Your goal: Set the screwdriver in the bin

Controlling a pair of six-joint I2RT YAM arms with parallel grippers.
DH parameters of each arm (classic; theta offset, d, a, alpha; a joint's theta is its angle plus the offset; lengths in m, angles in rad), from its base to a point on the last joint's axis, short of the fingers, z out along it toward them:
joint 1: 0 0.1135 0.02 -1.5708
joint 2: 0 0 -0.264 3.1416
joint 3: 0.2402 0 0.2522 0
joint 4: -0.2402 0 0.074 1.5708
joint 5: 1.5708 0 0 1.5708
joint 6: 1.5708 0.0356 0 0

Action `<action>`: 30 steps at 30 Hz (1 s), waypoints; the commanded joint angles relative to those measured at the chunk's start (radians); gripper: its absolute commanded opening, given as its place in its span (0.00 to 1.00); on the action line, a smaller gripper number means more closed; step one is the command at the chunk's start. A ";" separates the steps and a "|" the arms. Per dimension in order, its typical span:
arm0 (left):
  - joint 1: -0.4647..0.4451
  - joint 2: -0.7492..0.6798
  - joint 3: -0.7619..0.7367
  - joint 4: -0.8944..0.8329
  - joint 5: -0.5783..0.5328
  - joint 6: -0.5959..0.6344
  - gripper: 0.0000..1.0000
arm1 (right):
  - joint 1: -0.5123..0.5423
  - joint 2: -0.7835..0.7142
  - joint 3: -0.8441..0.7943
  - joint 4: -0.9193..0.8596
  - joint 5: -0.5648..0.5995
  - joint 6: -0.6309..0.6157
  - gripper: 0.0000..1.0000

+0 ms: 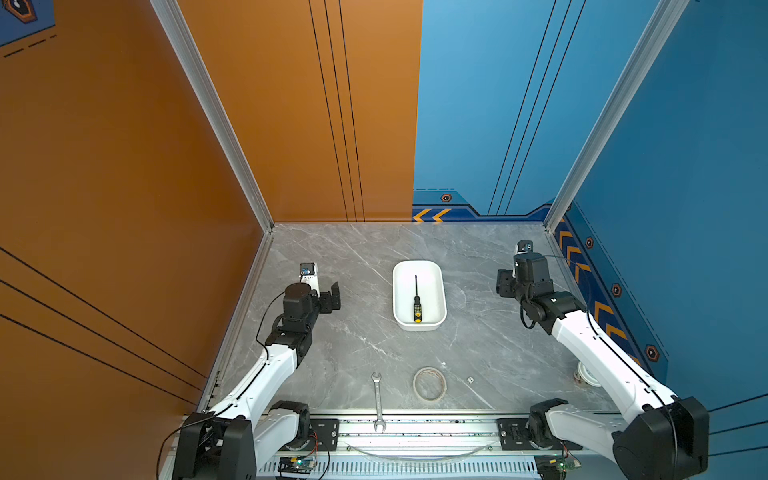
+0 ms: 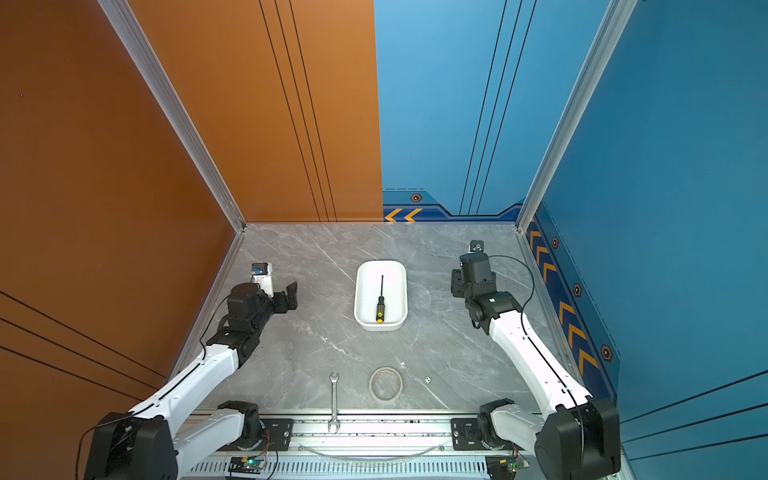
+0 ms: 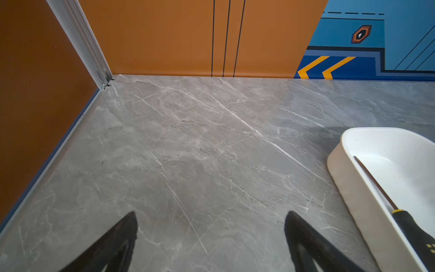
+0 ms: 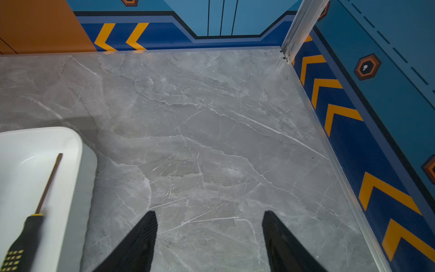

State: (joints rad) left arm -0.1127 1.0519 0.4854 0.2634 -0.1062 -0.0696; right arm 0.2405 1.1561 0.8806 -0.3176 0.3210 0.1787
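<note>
In both top views the bin [image 1: 419, 325] sits on the grey marbled desk [image 1: 353, 345], its long side running away from the robot. The screwdriver [image 1: 417, 301] lies flat inside the bin along its length, with the shaft toward the bin's far end and the yellow cap toward its near end. The left gripper [image 1: 334, 297] hangs to the left of the bin, well apart from it, with its jaws spread and nothing between them. The right gripper [image 1: 503, 282] hangs to the right of the bin, also apart from it. On the robot's side of the bin lie a wrench [image 1: 378, 401] and, just beside it, a roll of tape [image 1: 429, 383]. The wrench's near end reaches past the desk's front edge.

In the left wrist view the left gripper's fingers [image 3: 131, 226] stand wide apart over bare desk. The bin's wall and rim show off to one side, and the screwdriver's shaft and handle rest on its floor.

In the right wrist view the right gripper's fingers [image 4: 148, 228] are spread over bare desk and hold nothing. A corner of the bin shows beside them, with the screwdriver lying inside.
</note>
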 commanded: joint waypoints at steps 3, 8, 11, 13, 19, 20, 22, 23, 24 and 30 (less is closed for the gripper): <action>0.028 0.032 -0.036 0.109 -0.074 0.083 0.98 | -0.040 -0.010 -0.171 0.285 0.061 -0.105 0.72; 0.051 0.089 -0.062 0.207 -0.052 0.091 0.98 | -0.072 0.045 -0.327 0.539 0.054 -0.122 0.72; 0.057 0.126 -0.082 0.276 -0.051 0.097 0.98 | -0.077 0.078 -0.425 0.755 0.054 -0.146 0.72; 0.061 0.148 -0.097 0.329 -0.051 0.100 0.98 | -0.084 0.104 -0.475 0.881 0.052 -0.151 0.72; 0.079 0.227 -0.138 0.487 -0.037 0.085 0.98 | -0.101 0.206 -0.531 1.099 0.030 -0.160 0.72; 0.085 0.244 -0.138 0.503 -0.016 0.079 0.98 | -0.103 0.214 -0.528 1.102 0.016 -0.165 0.72; 0.086 0.275 -0.129 0.513 0.000 0.083 0.98 | -0.111 0.242 -0.528 1.143 -0.005 -0.173 0.72; 0.088 0.287 -0.128 0.514 0.010 0.084 0.98 | -0.112 0.265 -0.529 1.170 -0.003 -0.174 0.72; 0.088 0.299 -0.128 0.518 0.019 0.087 0.98 | -0.113 0.283 -0.528 1.186 0.002 -0.174 0.72; 0.090 0.378 -0.148 0.622 0.041 0.093 0.98 | -0.130 0.334 -0.536 1.244 -0.016 -0.161 0.72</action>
State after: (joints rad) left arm -0.0307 1.4044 0.3573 0.8009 -0.0963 0.0151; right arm 0.1246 1.4837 0.3557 0.8520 0.3286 0.0219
